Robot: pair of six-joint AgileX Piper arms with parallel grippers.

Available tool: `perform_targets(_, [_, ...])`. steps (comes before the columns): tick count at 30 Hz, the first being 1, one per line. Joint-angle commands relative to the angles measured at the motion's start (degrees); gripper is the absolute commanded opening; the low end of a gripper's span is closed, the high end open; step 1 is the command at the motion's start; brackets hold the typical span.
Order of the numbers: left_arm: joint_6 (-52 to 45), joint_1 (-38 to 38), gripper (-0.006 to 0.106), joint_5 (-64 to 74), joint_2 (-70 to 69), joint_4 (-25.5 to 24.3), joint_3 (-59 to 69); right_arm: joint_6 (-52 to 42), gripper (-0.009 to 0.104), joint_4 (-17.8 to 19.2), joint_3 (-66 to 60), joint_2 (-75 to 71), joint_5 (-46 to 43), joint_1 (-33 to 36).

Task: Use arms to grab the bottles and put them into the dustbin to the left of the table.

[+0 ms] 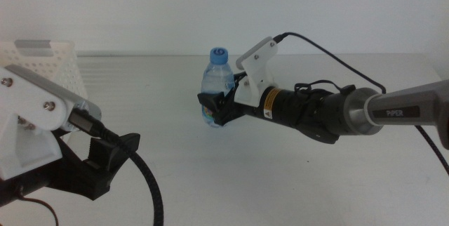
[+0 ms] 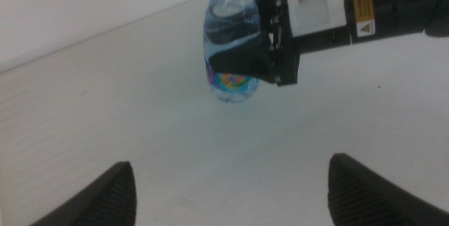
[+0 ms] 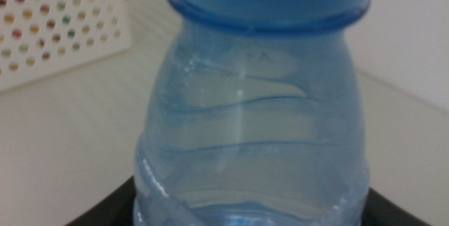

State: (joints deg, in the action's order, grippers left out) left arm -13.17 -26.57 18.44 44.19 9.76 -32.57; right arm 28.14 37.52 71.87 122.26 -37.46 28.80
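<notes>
A clear water bottle (image 1: 218, 78) with a blue cap is held upright above the middle of the table. My right gripper (image 1: 213, 111) reaches in from the right and is shut on its lower body, one dark jaw on each side. The left wrist view shows this same bottle (image 2: 229, 15) with a black jaw across its front. In the right wrist view the bottle (image 3: 252, 135) fills the frame. My left gripper (image 1: 112, 157) waits high at the front left, open and holding nothing, well short of the bottle. The white perforated dustbin (image 1: 49, 64) stands at the far left.
A thick black cable (image 1: 151, 184) curves down from the left arm toward the front edge. The right arm's grey forearm (image 1: 393, 110) spans the right half of the table. The dustbin's wall (image 3: 56, 22) also shows behind the bottle.
</notes>
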Motion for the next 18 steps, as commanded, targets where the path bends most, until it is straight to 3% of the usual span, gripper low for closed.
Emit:
perform_targets(1, [0.29,-0.25,0.090,-4.21,-0.46,1.00,-1.84,-0.09,0.000,-1.10,2.40,-3.68,-6.23,0.42])
perform_targets(8, [0.29,-0.25,0.090,-4.21,-0.46,0.99,-1.84,-0.09,0.000,1.88,2.35,-3.42,-6.17,0.80])
perform_targets(18, [0.29,-0.25,0.090,-4.21,-0.46,0.99,-1.84,-0.09,0.006,2.06,2.28,-1.48,-6.42,1.10])
